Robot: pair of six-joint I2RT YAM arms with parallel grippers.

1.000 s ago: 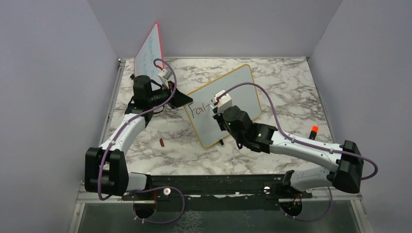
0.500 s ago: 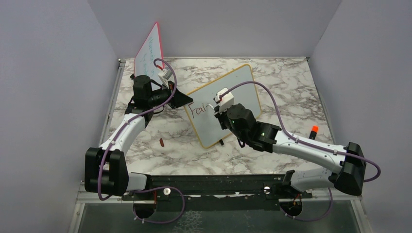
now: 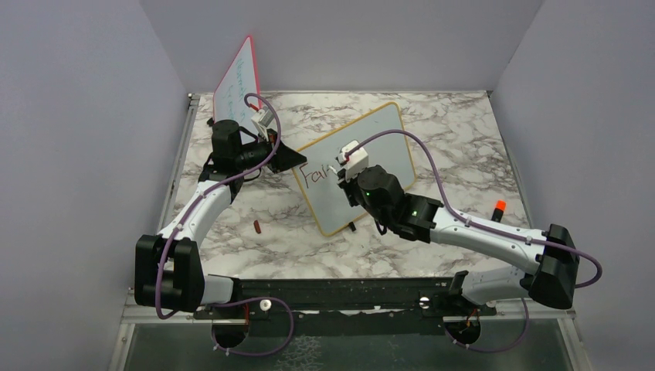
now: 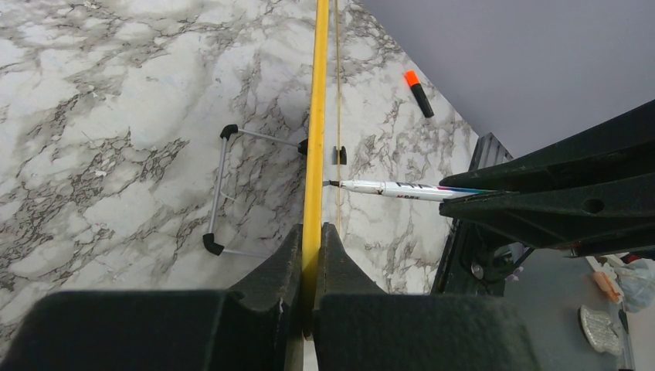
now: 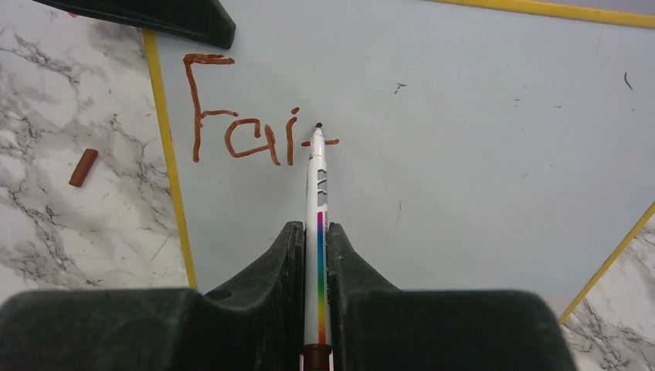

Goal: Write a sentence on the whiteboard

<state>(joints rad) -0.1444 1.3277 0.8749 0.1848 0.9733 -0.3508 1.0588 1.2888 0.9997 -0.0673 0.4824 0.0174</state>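
Marble table carries, at its rear left, a red board standing on edge with faint writing on its face. Just right of it the left gripper has its jaws pressed together on the yellow frame at the left end of the whiteboard; in the left wrist view the frame runs as a thin yellow line out from between the fingers. Nearer the arms, a small reddish cap lies on the marble, apart from the frame. The whiteboard sits at the table's middle, white with rounded corners, propped on a wire stand with black feet. Its face tilts up toward the right arm, and its long axis runs from the left gripper toward the rear right. The sentence so far reads "Fai" in dark red, followed by a short dash, near the board's left end. The right gripper is clamped on a white marker with a rainbow stripe, its length in line with the fingers and its dark tip at the board just above that dash. Far right, an orange marker lies well apart.
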